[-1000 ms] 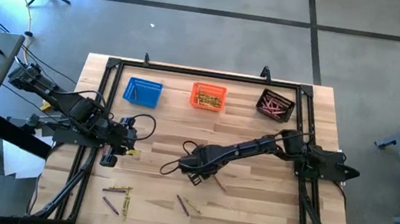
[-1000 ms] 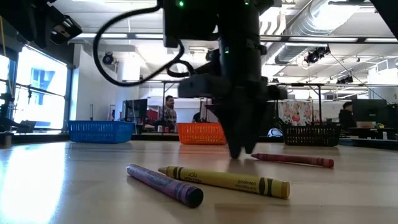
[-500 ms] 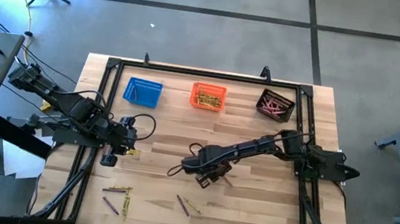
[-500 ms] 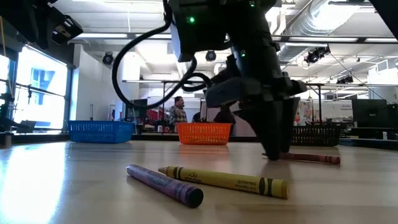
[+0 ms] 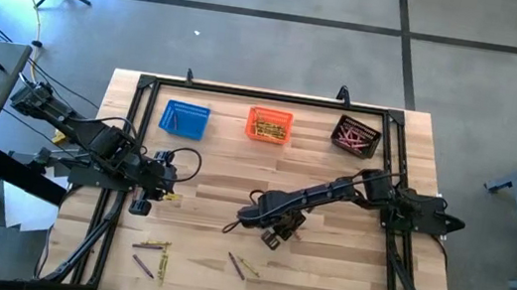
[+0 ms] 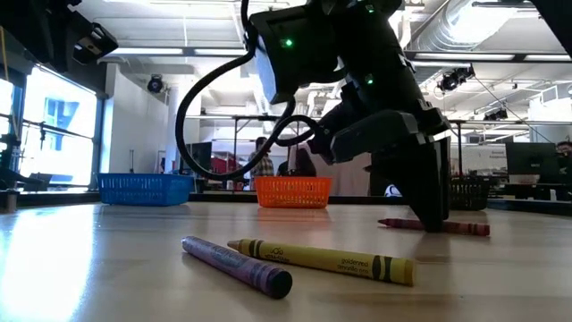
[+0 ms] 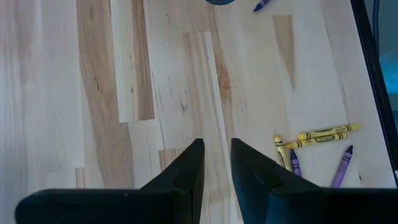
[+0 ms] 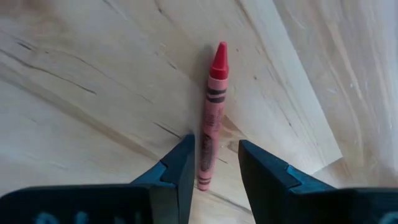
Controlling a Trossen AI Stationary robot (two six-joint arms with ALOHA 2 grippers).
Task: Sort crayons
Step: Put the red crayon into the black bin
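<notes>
Sorting is partly done: the three baskets (image 5: 269, 124) hold crayons, but several lie loose near the front edge. The right gripper (image 8: 214, 163) has shifted along the table and now straddles a red crayon (image 8: 212, 112), jaws spread. The left gripper (image 7: 215, 163) waits, slightly parted, empty.

A red crayon (image 8: 211, 118) with black bands lies on pale wood table (image 8: 74, 93); baskets blue (image 5: 184, 118), orange (image 5: 269, 124), black (image 5: 356, 136).

The red crayon (image 8: 211, 118) has its lower end visible between the right tool's (image 8: 214, 163) fingers.
</notes>
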